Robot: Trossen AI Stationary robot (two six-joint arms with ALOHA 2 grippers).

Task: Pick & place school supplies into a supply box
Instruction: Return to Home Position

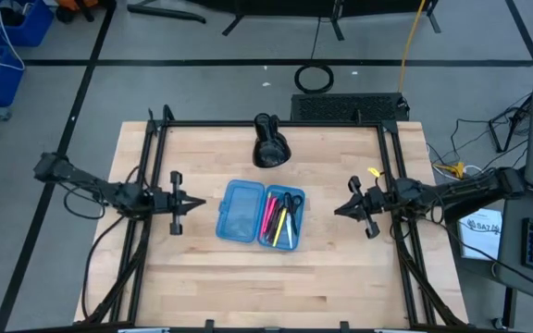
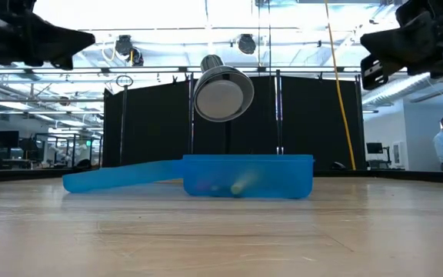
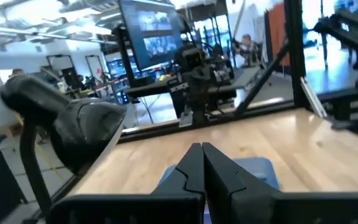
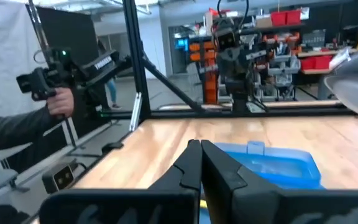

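Desk (image 1: 340, 277) broad, bare wood; black lamp (image 1: 268, 143) off beyond both end effectors. Supply box (image 1: 239, 211) open flat, midway between left end effector (image 1: 197, 203) and right end effector (image 1: 338, 210), ahead of each tip, well apart from both. School supplies (image 1: 281, 220) inside half nearer right end effector. Both end effectors closed, empty. Likely step: homing; nothing loose to fetch next. Scissors (image 1: 290, 201) plain only from high view; low view gives mere colour blurs through box wall; person's hand (image 4: 61, 102) only in right wrist view.

I'm looking straight down on the whole bench (image 1: 202, 277) from overhead; low cam is sitting at bench level, facing the room. Both wrist cams are pointing inward, sharing the supply box (image 1: 239, 213).
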